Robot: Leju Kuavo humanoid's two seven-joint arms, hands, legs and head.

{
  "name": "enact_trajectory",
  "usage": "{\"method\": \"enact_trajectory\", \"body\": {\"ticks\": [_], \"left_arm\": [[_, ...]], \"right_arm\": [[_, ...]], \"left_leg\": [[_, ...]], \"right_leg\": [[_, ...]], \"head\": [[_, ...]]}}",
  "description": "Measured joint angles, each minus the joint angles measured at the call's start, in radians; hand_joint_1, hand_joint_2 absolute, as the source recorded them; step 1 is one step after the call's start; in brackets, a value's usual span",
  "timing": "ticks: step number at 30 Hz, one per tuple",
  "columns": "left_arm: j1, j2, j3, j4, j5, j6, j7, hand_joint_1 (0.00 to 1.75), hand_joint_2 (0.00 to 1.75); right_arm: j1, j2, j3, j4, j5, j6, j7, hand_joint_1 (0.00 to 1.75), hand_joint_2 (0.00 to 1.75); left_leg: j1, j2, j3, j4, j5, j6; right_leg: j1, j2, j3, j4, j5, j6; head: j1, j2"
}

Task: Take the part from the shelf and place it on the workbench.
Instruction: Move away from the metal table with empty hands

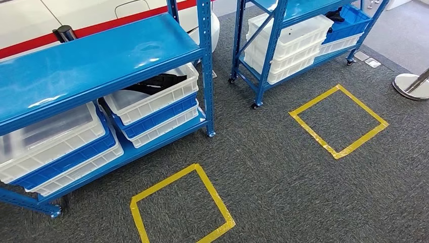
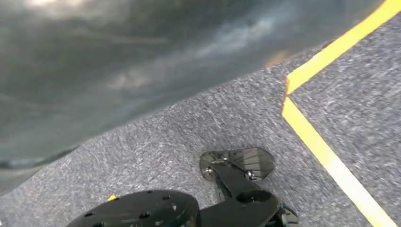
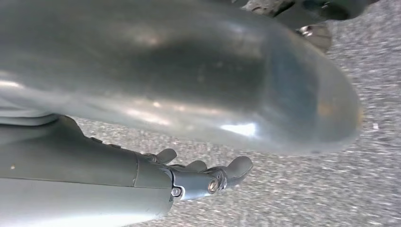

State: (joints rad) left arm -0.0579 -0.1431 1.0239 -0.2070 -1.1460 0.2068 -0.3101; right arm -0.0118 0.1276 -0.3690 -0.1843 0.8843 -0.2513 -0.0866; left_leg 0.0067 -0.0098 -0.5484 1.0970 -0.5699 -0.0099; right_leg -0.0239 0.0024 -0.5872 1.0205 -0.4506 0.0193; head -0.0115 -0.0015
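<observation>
Now dark part (image 1: pixel 154 82) in shelf bin (image 1: pixel 152 101); right robot hand (image 3: pixel 208 177) empty, fingers extended.

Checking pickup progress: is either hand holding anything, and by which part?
The right hand holds nothing, its fingers apart over the grey carpet. The left hand cannot be told.

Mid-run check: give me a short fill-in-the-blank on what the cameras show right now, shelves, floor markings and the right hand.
1. The squares taped on the carpet are ____ in colour.
2. The dark part lies in a ____ bin on the near shelf.
3. The head view shows ____ taped squares.
4. The right hand holds ____.

Missing words: yellow; white; two; nothing
</observation>
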Motion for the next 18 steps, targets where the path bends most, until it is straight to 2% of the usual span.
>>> {"method": "enact_trajectory", "body": {"ticks": [2, 3, 4, 5, 6, 7, 8, 9, 11, 13, 14, 15, 16, 18], "left_arm": [[0.0, 0.0, 0.0, 0.0, 0.0, 0.0, 0.0, 0.0, 0.0], [0.001, 0.0, 0.0, 0.0, 0.0, 0.0, 0.0, 0.0, 0.0], [0.001, 0.0, 0.0, 0.0, 0.0, 0.0, 0.0, 0.0, 0.0], [0.002, 0.0, 0.0, 0.0, 0.0, 0.0, 0.0, 0.0, 0.0], [0.002, 0.001, 0.0, 0.0, 0.0, 0.0, 0.0, 0.0, 0.0], [0.002, 0.001, 0.0, 0.0, 0.0, 0.0, 0.0, 0.0, 0.0], [0.002, 0.002, 0.0, 0.0, 0.0, 0.0, 0.0, 0.0, 0.0], [0.001, 0.002, 0.0, 0.0, 0.0, 0.0, 0.0, 0.0, 0.0], [0.0, 0.002, 0.0, 0.0, 0.0, 0.0, 0.0, 0.0, 0.0], [0.0, 0.002, 0.0, 0.0, 0.0, 0.0, 0.0, 0.0, 0.0], [0.0, 0.002, 0.0, 0.0, 0.001, 0.0, 0.0, 0.0, 0.0], [0.001, 0.002, 0.0, 0.0, 0.001, 0.0, 0.0, 0.0, 0.0], [0.0, 0.002, 0.0, 0.0, 0.001, 0.001, 0.0, 0.0, 0.0], [0.0, 0.002, 0.0, 0.0, 0.001, 0.004, 0.0, 0.0, 0.0]], "right_arm": [[0.0, 0.001, 0.0, 0.0, 0.0, 0.0, 0.0, 0.0, 0.0], [0.0, 0.001, 0.0, 0.0, 0.0, 0.0, 0.0, 0.0, 0.0], [0.0, 0.001, 0.0, 0.0, 0.0, 0.0, 0.0, 0.0, 0.0], [0.001, 0.001, 0.0, 0.0, 0.0, 0.0, 0.0, 0.0, 0.0], [0.001, 0.002, 0.0, 0.0, 0.0, 0.0, 0.0, 0.0, 0.0], [0.002, 0.002, 0.0, 0.0, 0.0, 0.0, 0.0, 0.0, 0.0], [0.001, 0.002, 0.0, 0.0, 0.0, 0.0, 0.0, 0.0, 0.0], [0.0, 0.003, 0.0, 0.0, 0.0, 0.0, 0.0, 0.0, 0.0], [-0.001, 0.003, 0.0, 0.0, 0.0, 0.0, 0.0, 0.0, 0.0], [-0.001, 0.003, 0.0, 0.0, 0.001, 0.0, 0.0, 0.0, 0.0], [-0.001, 0.003, 0.0, 0.0, 0.001, 0.0, 0.0, 0.0, 0.0], [-0.001, 0.003, 0.0, 0.0, 0.001, -0.001, 0.0, 0.0, 0.0], [-0.001, 0.003, 0.0, 0.0, 0.002, -0.001, 0.0, 0.0, 0.0], [0.0, 0.003, 0.0, 0.0, 0.004, -0.002, -0.001, 0.0, 0.0]], "left_leg": [[0.002, 0.002, -0.07, 0.13, -0.051, -0.006], [0.003, 0.002, -0.105, 0.183, -0.063, -0.008], [0.005, 0.002, -0.128, 0.208, -0.056, -0.01], [0.007, 0.003, -0.133, 0.196, -0.03, -0.011], [0.009, 0.004, -0.119, 0.147, 0.013, -0.011], [0.011, 0.005, -0.094, 0.081, 0.056, -0.009], [0.01, 0.006, -0.068, 0.019, 0.084, -0.008], [0.008, 0.006, -0.049, -0.026, 0.099, -0.004], [0.001, 0.004, -0.036, -0.052, 0.093, 0.005], [0.002, 0.002, -0.032, -0.059, 0.093, 0.017], [0.004, 0.002, -0.029, -0.064, 0.095, 0.024], [0.007, 0.002, -0.025, -0.068, 0.096, 0.03], [0.007, 0.003, -0.023, -0.07, 0.095, 0.034], [0.007, 0.003, -0.021, -0.07, 0.091, 0.039]], "right_leg": [[0.002, -0.001, 0.013, -0.001, -0.009, -0.013], [0.003, -0.001, 0.019, -0.001, -0.013, -0.016], [0.003, 0.0, 0.026, -0.001, -0.018, -0.018], [0.003, 0.002, 0.033, -0.001, -0.023, -0.017], [0.003, 0.005, 0.042, -0.001, -0.028, -0.015], [0.003, 0.007, 0.048, -0.001, -0.035, -0.011], [0.006, 0.008, 0.054, 0.0, -0.041, -0.006], [0.008, 0.009, 0.056, 0.0, -0.047, 0.0], [0.011, 0.009, 0.058, -0.005, -0.053, 0.013], [0.009, 0.008, 0.06, -0.003, -0.058, 0.023], [0.009, 0.007, 0.052, 0.015, -0.066, 0.026], [0.009, 0.006, 0.032, 0.054, -0.083, 0.026], [0.008, 0.005, -0.001, 0.112, -0.105, 0.024], [0.007, 0.005, -0.083, 0.24, -0.144, 0.024]], "head": [[-0.002, 0.0], [-0.002, 0.0], [-0.002, 0.0], [-0.002, 0.0], [-0.002, 0.0], [-0.002, 0.0], [-0.003, 0.0], [-0.003, 0.0], [-0.003, 0.0], [-0.003, 0.0], [-0.002, 0.0], [-0.001, 0.0], [0.0, 0.0], [0.001, 0.0]]}}
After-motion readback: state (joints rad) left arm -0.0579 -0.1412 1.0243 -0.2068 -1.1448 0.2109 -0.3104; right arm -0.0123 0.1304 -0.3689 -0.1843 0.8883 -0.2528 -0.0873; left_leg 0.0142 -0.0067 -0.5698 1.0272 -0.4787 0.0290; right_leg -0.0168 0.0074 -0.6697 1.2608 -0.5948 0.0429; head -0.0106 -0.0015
